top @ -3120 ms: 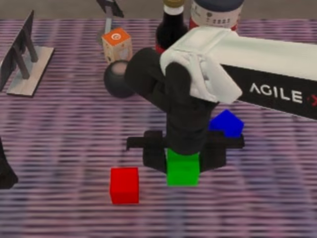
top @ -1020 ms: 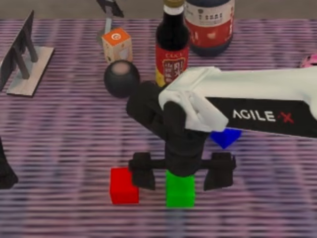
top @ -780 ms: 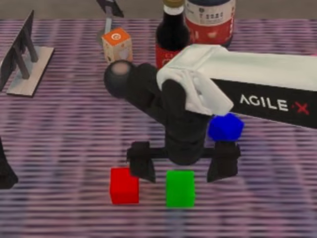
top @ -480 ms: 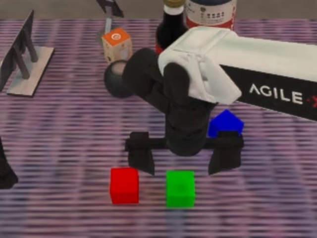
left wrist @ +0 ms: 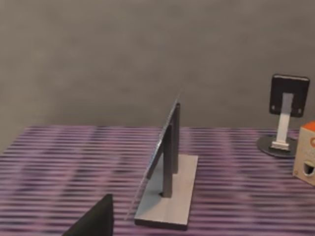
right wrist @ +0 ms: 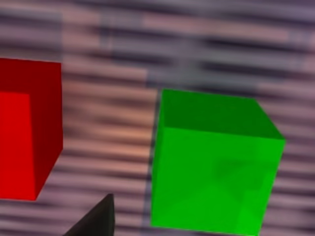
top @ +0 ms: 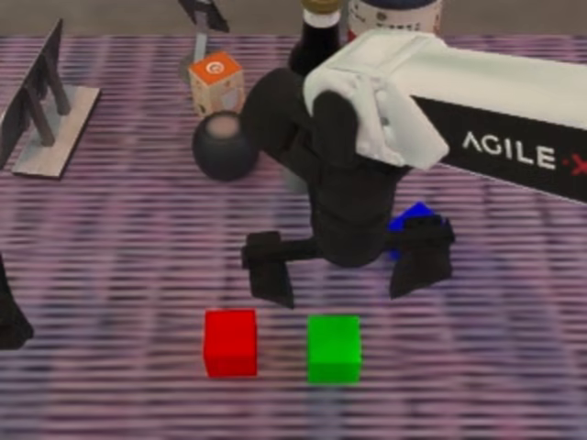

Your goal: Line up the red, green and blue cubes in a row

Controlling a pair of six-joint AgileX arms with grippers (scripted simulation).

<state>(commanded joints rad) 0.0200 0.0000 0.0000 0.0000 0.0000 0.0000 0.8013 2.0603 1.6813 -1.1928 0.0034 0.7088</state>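
The right gripper [top: 346, 272] hung above the purple striped table [top: 110, 275] with its two black fingers spread wide and nothing between them. In front of it, toward the near edge, the glossy bright red cube [top: 230, 342] and the glossy bright green cube [top: 334, 347] sat side by side in a row, near each other but apart, both flat on the table and free of the fingers. The deep blue cube [top: 413, 217] lay farther back, mostly hidden behind the right-hand finger [top: 421, 261]. The left gripper [top: 9, 316] sat parked at the table's left edge; whether its jaws were spread or closed could not be told.
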